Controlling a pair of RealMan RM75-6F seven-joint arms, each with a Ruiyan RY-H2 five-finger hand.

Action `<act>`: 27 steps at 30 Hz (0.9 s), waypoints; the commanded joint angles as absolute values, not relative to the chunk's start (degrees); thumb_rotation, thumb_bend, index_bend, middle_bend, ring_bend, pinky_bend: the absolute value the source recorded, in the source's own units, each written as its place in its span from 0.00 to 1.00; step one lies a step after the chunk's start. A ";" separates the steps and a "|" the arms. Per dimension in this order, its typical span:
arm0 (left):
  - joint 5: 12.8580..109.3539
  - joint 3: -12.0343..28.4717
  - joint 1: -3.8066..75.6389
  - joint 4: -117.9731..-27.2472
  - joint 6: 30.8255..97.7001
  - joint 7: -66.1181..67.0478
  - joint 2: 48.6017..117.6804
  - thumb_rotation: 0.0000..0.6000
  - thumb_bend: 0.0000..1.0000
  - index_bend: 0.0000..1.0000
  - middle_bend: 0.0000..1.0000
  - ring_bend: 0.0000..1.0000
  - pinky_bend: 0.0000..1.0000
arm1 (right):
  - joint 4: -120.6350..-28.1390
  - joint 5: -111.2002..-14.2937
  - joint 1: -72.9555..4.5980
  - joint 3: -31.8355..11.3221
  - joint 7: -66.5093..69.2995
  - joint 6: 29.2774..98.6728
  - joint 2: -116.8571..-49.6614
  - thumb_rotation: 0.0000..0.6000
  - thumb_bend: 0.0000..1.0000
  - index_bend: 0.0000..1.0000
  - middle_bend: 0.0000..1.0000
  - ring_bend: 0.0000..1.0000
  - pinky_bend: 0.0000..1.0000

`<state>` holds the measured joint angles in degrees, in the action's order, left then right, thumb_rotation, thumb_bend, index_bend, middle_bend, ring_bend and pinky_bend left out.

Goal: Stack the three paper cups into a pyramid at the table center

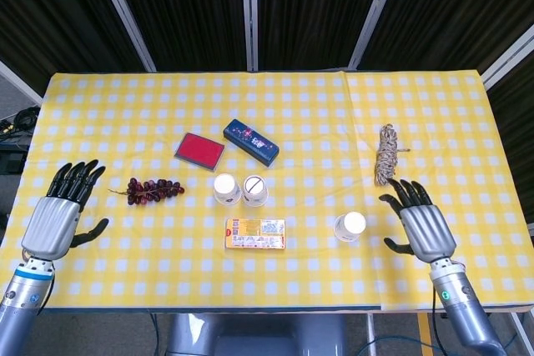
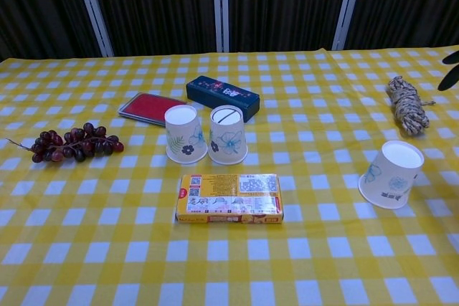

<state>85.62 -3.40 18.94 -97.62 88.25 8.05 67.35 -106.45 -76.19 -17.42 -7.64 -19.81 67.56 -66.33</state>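
— Where are the cups right now?

— Two of them stand upside down, side by side and just touching, near the middle of the yellow checked tablecloth (image 1: 300,114): the left paper cup (image 2: 184,133) and the middle paper cup (image 2: 228,134). The third paper cup (image 2: 391,174) sits well apart, off to the right, also bottom up and leaning a little.

— And the hands?

— Neither holds anything. The left hand (image 1: 58,213) hovers at the left edge of the table, fingers spread, well clear of the cups. The right hand (image 1: 424,224) is just beside the third cup, to its right, fingers spread too, not touching it. From the chest camera only dark fingertips show at the far right edge.

— What else is lying about?

— A bunch of grapes (image 2: 68,142) to the left of the cup pair, a red flat case (image 2: 145,107) and a dark blue box (image 2: 222,97) behind them, and a yellow packet (image 2: 229,198) in front. A coil of rope (image 2: 406,104) lies toward the right, behind the third cup.
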 commanded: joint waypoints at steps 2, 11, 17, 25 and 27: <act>86.22 -3.32 18.18 -96.86 87.84 7.16 66.49 1.00 0.27 0.00 0.00 0.00 0.00 | -108.60 -71.40 -20.43 -8.64 -25.28 65.06 -69.32 1.00 0.13 0.27 0.05 0.00 0.00; 87.36 -2.35 17.27 -97.27 87.12 5.64 65.58 1.00 0.27 0.00 0.00 0.00 0.00 | -108.32 -60.56 -23.77 -8.32 -33.90 62.93 -72.00 1.00 0.12 0.27 0.03 0.00 0.00; 88.32 -1.86 17.09 -97.56 85.82 5.91 65.65 1.00 0.27 0.00 0.00 0.00 0.00 | -108.22 -58.84 -24.58 -7.87 -34.00 63.62 -72.31 1.00 0.11 0.34 0.09 0.00 0.00; 89.26 -1.17 16.57 -97.90 85.25 5.85 65.55 1.00 0.27 0.00 0.00 0.00 0.00 | -106.83 -58.41 -25.48 -7.06 -32.95 63.66 -73.64 1.00 0.11 0.34 0.10 0.00 0.00; 89.46 -1.01 16.51 -97.85 85.05 5.77 65.56 1.00 0.27 0.00 0.00 0.00 0.00 | -106.37 -58.38 -25.73 -7.04 -32.55 63.69 -74.14 1.00 0.11 0.33 0.10 0.00 0.00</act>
<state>89.44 -1.03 16.52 -97.86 85.08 5.78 65.56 -106.51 -58.43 -25.62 -7.06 -32.69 63.68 -74.00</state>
